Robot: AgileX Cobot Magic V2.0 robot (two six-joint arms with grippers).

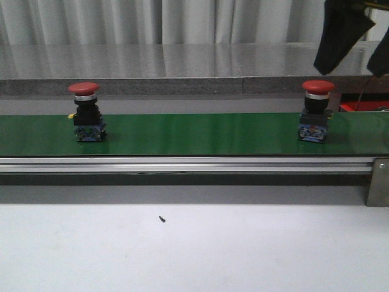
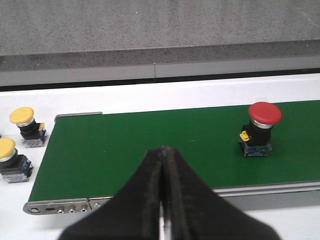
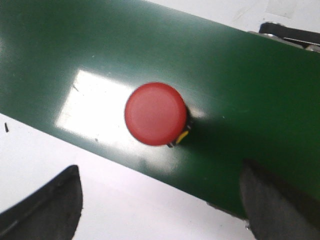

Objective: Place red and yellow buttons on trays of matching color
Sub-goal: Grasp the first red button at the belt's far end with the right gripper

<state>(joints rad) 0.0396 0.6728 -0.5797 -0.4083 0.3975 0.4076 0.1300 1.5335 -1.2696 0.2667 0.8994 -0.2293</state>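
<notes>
Two red buttons stand upright on the green belt (image 1: 194,134): one at the left (image 1: 84,112), one at the right (image 1: 317,109). My right gripper (image 1: 345,68) hangs open above the right red button (image 3: 156,114), its fingers (image 3: 45,205) wide apart and touching nothing. My left gripper (image 2: 164,150) is shut and empty, above the near edge of the belt's left end, with the left red button (image 2: 262,127) off to its side. Two yellow buttons (image 2: 25,125) (image 2: 10,160) stand on the white table beyond the belt's end. A red tray is partly in view behind the belt's right end.
An aluminium rail (image 1: 182,164) runs along the belt's front edge, with a bracket (image 1: 378,182) at the right. A grey ledge (image 1: 182,85) rises behind the belt. White table (image 1: 194,249) lies in front, with a small dark speck (image 1: 161,219) on it.
</notes>
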